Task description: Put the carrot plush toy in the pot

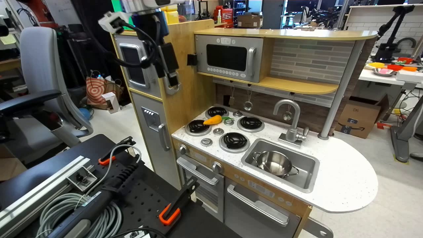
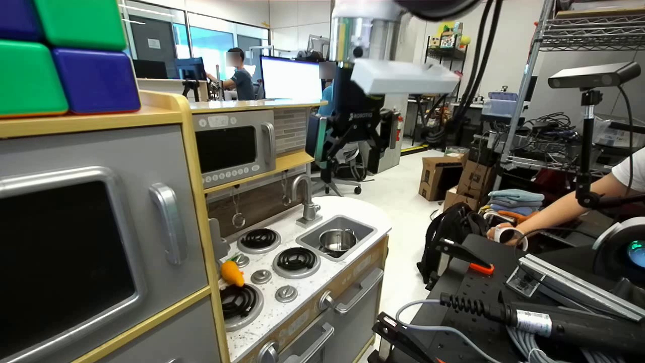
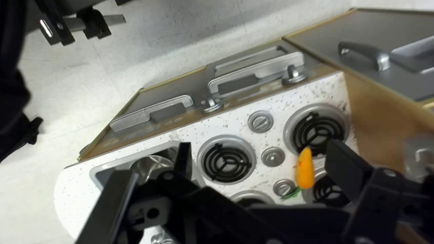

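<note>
The carrot plush toy is orange with a green leafy end. It lies on the stove top between burners in both exterior views, its tip at one burner's edge and its leaves beside a knob. The metal pot stands in the sink and looks empty; it also shows in an exterior view. My gripper is open and empty, well above the counter. In the wrist view, the toy shows below and between the open fingers, nearer one finger. The pot is partly hidden behind the other finger.
The grey sink is set into the white counter, with a faucet behind it. A microwave and shelf overhang the counter's back. A tall wooden cabinet stands beside the burners. A black table holds clamps and cable.
</note>
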`<state>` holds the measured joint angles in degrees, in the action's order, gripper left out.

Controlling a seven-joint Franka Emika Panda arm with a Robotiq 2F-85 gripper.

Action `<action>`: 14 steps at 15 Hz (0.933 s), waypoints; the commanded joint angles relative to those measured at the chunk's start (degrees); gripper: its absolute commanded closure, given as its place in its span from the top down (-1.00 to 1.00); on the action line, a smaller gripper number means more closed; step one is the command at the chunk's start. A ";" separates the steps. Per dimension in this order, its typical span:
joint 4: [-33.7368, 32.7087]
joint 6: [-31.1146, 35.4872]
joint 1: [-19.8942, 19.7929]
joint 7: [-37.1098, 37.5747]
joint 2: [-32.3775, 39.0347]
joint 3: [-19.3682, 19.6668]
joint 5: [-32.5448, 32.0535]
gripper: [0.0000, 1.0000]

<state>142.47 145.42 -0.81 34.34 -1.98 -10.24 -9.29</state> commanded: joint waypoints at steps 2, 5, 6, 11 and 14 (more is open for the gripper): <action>-15.30 3.68 2.75 19.20 17.60 7.14 -17.38 1.00; -25.98 1.73 7.03 21.61 27.45 11.22 -15.78 1.00; -29.28 -0.22 8.02 19.82 30.17 11.08 -12.82 1.00; -27.87 2.24 9.83 18.26 30.29 12.93 -11.59 1.00; -27.90 3.85 10.92 19.98 31.02 14.82 -12.77 1.00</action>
<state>114.42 147.37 7.20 54.01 28.44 1.16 -22.97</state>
